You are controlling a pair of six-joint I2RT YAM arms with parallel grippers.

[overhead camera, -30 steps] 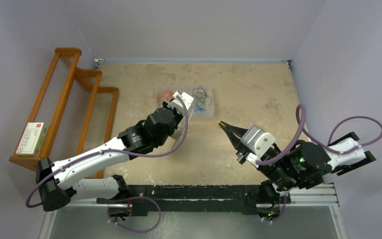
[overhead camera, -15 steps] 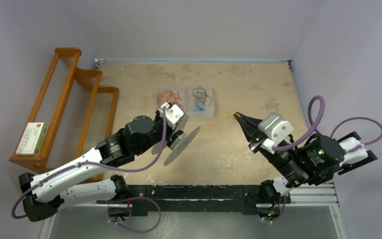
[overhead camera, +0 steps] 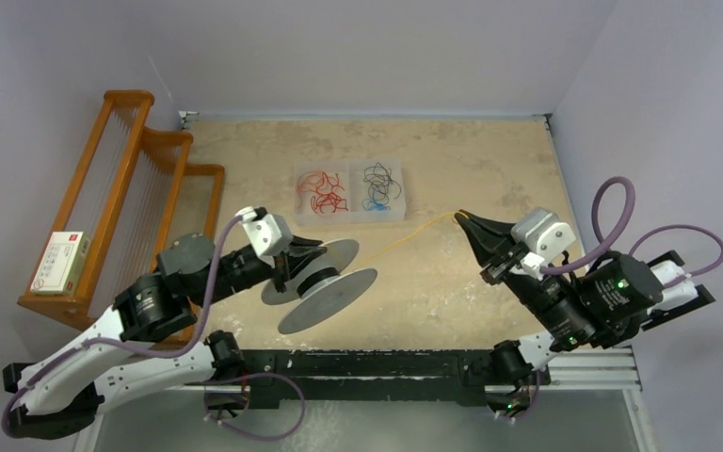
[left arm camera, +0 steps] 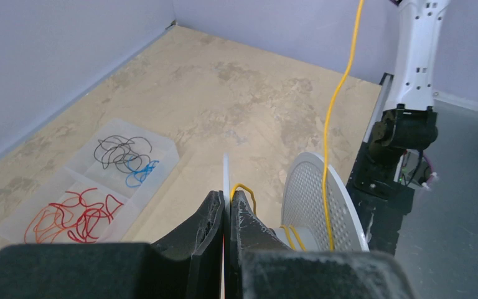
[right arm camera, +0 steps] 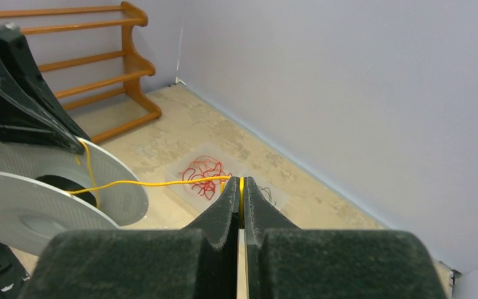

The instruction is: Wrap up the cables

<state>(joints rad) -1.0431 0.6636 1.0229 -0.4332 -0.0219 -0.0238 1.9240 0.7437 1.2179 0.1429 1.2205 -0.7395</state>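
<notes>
The white spool [overhead camera: 325, 282] hangs in the air over the table's near left, its two flanges tilted. My left gripper [overhead camera: 303, 256] is shut on the thin edge of one flange [left arm camera: 226, 171]; the other, perforated flange [left arm camera: 314, 202] stands to its right. A yellow-orange cable [overhead camera: 405, 237] makes a few turns round the hub [left arm camera: 292, 233] and runs slightly slack to my right gripper [overhead camera: 461, 217]. In the right wrist view the right gripper [right arm camera: 241, 184] is shut on the cable's end, and the strand [right arm camera: 155, 183] leads left to the spool [right arm camera: 50, 193].
A clear two-part tray [overhead camera: 403, 213] at mid table holds thin red wires [overhead camera: 323, 191] and black and blue wires [overhead camera: 377, 185]. A wooden rack [overhead camera: 141, 179] stands along the left wall with a small box [overhead camera: 59, 262] on it. Walls close the back and right.
My left arm has pulled back toward the near left with the spool and turned it. My right gripper has moved right with the cable end, so the strand between them is longer.
</notes>
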